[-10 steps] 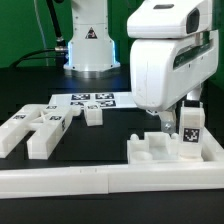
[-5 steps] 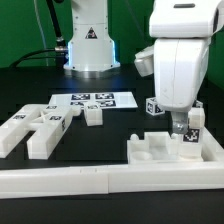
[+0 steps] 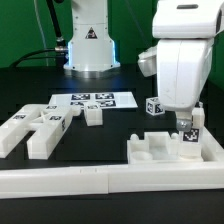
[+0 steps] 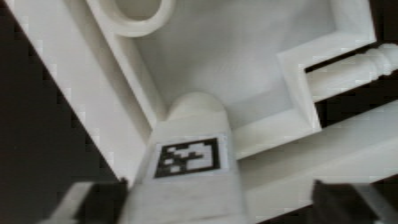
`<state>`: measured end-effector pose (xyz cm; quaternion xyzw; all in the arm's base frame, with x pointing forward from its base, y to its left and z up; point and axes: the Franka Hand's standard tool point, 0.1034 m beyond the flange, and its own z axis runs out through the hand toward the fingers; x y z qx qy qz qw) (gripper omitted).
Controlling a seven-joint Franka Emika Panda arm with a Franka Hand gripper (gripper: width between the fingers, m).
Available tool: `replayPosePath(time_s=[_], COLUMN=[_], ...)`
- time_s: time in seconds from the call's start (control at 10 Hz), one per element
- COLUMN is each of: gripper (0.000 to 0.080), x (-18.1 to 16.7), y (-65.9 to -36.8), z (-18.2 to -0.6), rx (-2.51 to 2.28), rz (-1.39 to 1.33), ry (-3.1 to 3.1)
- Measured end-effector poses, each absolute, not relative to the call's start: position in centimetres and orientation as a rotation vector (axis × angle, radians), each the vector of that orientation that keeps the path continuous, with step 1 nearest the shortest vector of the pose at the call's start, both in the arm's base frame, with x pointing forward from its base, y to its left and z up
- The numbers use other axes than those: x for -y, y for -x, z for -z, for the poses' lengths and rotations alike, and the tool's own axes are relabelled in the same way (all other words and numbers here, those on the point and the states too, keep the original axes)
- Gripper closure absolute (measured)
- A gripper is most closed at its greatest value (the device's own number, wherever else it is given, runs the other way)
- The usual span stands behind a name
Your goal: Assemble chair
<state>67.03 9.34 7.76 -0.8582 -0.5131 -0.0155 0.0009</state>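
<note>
My jaws straddle the upright tagged post (image 3: pixel 188 138), 1 on each side. I cannot tell whether they pinch it or stand just clear. The post stands at the exterior view's right end of the chair slab (image 3: pixel 150 152). 1 tagged cube (image 3: pixel 153 106) sits behind the slab. Other chair pieces (image 3: pixel 35 130) lie well off to the slab's left in the exterior view, on the worktop (image 3: pixel 120 125).

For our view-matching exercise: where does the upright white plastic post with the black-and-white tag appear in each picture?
Exterior view: the upright white plastic post stands near the exterior view's right edge, tag facing the camera.
Wrist view: the post fills the near foreground, with its tag visible.
Shared landmark: the ridged white plastic slab, right next to the post in both.
</note>
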Motion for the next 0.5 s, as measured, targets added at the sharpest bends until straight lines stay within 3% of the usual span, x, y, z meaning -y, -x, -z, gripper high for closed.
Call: replayPosePath(time_s=[0.1, 0.2, 0.5], gripper=[0.0382, 0.0510, 0.0509], x=[-9.28, -9.26, -9.28], y=[-67.04, -67.02, -67.02], z=[-7.76, -7.75, -7.74], rx=[1.609, 1.567, 1.267], rz=[0.049, 0.048, 0.048], ry=[2.696, 2.719, 2.867])
